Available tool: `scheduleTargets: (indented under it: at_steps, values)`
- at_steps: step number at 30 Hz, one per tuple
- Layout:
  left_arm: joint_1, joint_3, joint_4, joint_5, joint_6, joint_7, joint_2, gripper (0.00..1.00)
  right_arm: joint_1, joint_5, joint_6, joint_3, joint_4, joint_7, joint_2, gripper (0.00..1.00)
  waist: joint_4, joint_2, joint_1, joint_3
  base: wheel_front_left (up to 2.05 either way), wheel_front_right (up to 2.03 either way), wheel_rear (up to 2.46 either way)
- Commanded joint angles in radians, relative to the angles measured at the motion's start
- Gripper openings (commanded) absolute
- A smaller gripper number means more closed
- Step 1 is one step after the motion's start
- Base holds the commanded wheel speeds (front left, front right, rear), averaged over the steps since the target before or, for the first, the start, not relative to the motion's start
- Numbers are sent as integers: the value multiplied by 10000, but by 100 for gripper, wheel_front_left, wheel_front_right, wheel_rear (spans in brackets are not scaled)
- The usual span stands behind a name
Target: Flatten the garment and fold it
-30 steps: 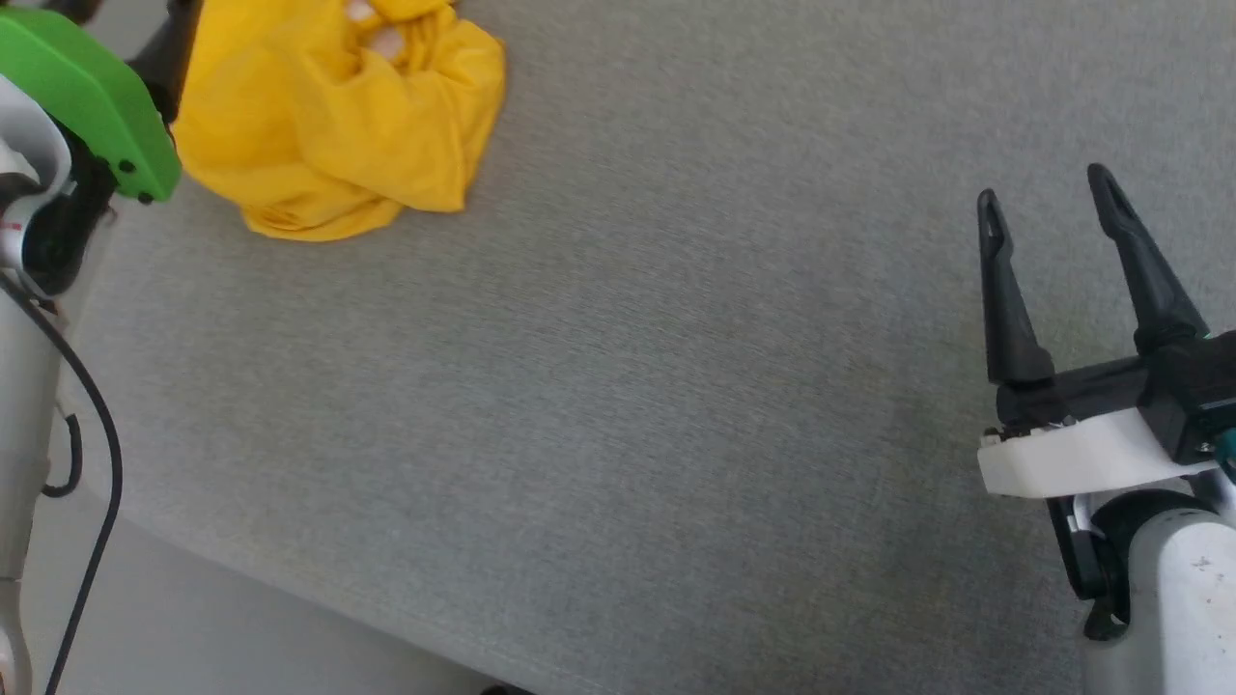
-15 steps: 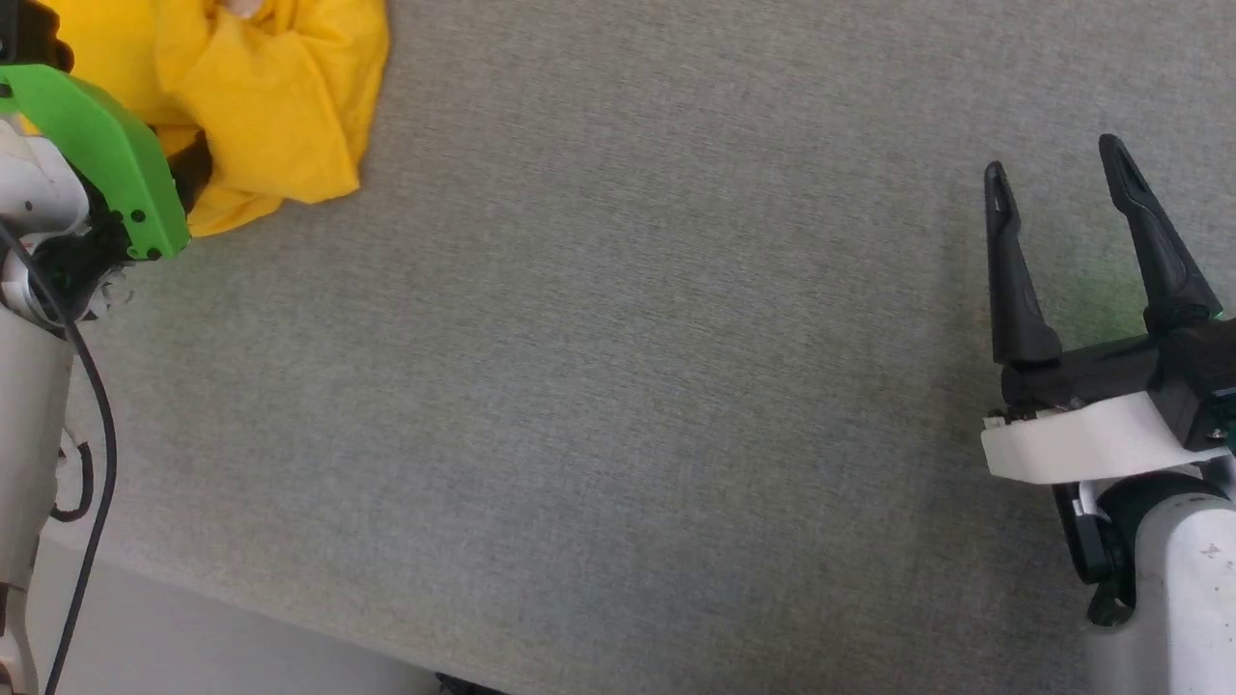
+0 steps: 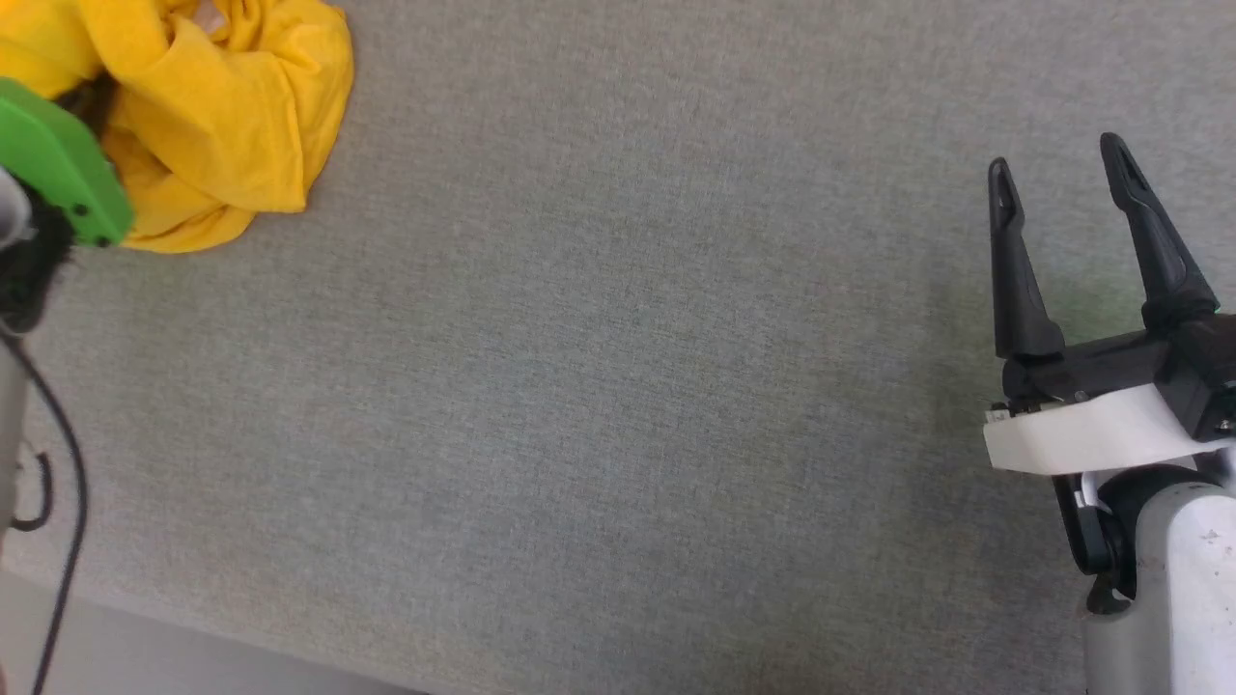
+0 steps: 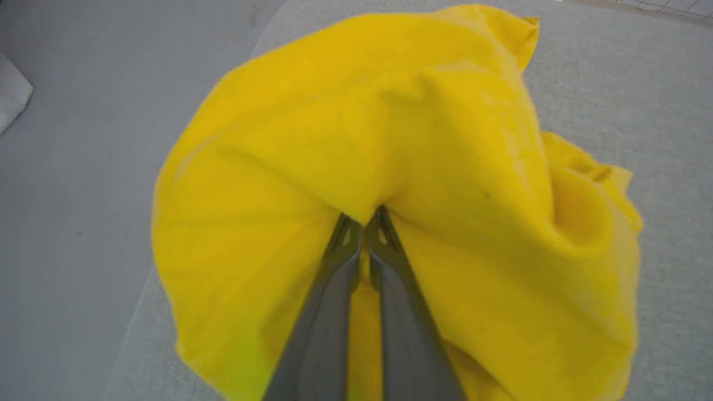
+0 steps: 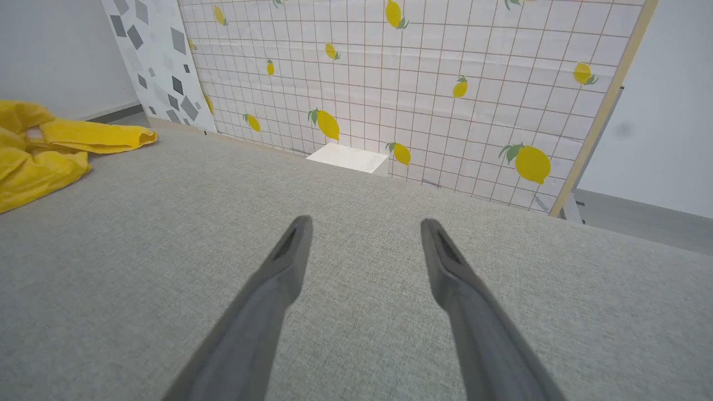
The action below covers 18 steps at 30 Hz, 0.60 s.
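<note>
The shirt point(image 3: 222, 116) lies bunched in loose folds at the far left of the grey woven surface point(image 3: 618, 386), running off the top and left edges of the head view. Almost all of the cloth that shows is plain yellow, with a small pale patch among the folds at the top edge. A green cover point(image 3: 58, 164) on the left arm overlaps the heap's left side, and a black cable point(image 3: 63, 502) hangs below it. In the left wrist view the left tool point(image 4: 363, 214) has its two fingers pressed together on a pinch of the yellow cloth, which puckers at the tips and spreads out around them. Beyond the cloth are the surface's rounded corner and a plain grey floor point(image 4: 67, 167). The right tool point(image 3: 1054, 154) sits well apart from the shirt, at the right side of the surface, with its fingers spread wide and nothing between them. Past its tips stands a gridded panel point(image 5: 423, 83) printed with yellow lemons and green leaves, beside a white panel point(image 5: 150, 55) scattered with grey angular shapes. A small white block point(image 5: 348, 157) lies at the foot of the lemon panel.
</note>
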Motion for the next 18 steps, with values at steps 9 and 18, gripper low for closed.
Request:
scheduleTargets:
  at_steps: [9, 18]
  values:
    - [-426, 209, -462, 54, -53, -559, 509, 0, 270, 618, -15, -290, 767, -632, -6, 100, -107, 0, -1, -1843, 0, 0, 0]
    - [-939, 109, -1590, 183, 143, -148, 743, 0, 830, 1232, -15, -686, 1472, -1162, -6, 100, -240, 0, -1, -3595, 0, 0, 0]
